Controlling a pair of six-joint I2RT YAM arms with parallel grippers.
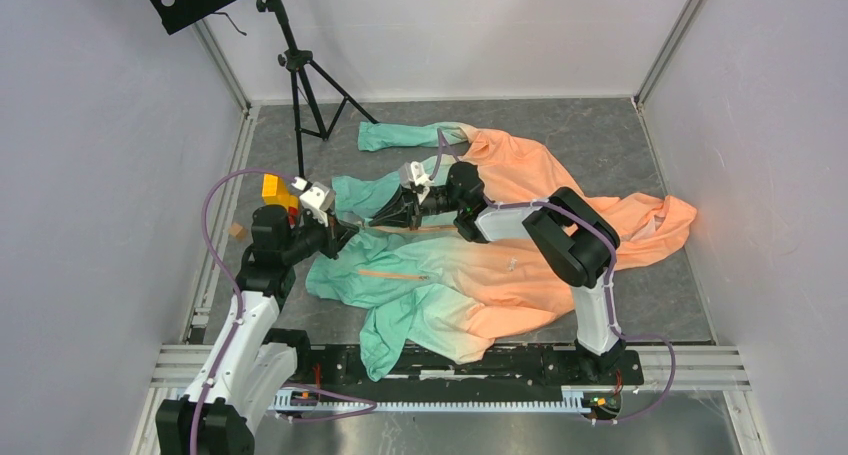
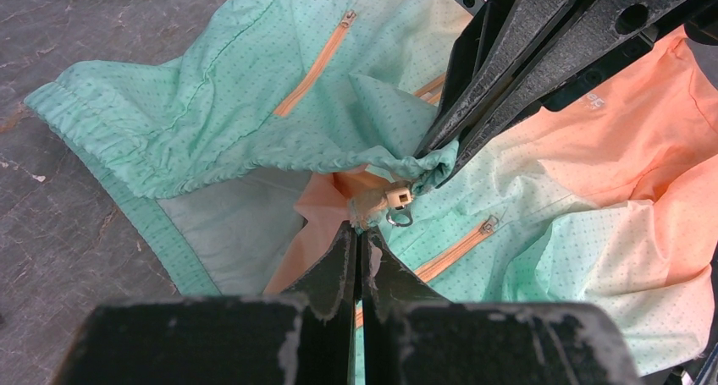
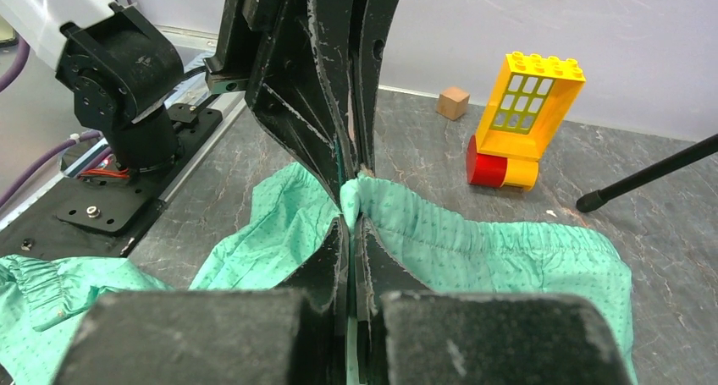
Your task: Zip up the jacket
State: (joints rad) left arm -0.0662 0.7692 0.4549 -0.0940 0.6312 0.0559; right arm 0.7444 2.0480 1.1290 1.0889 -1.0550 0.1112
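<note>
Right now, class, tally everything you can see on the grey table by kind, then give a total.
Mint-to-peach windbreaker jacket: 1
Black-and-white robot arms: 2
Yellow-and-red plastic window-block toy: 1
Small wooden cube: 1
Black tripod stand: 1
Total: 6

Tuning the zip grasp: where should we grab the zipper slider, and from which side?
Probably pinch the peach slider across its body; its ring is tiny and dangles. Come from the left gripper side: the right gripper crowds the jacket hem beyond.
</note>
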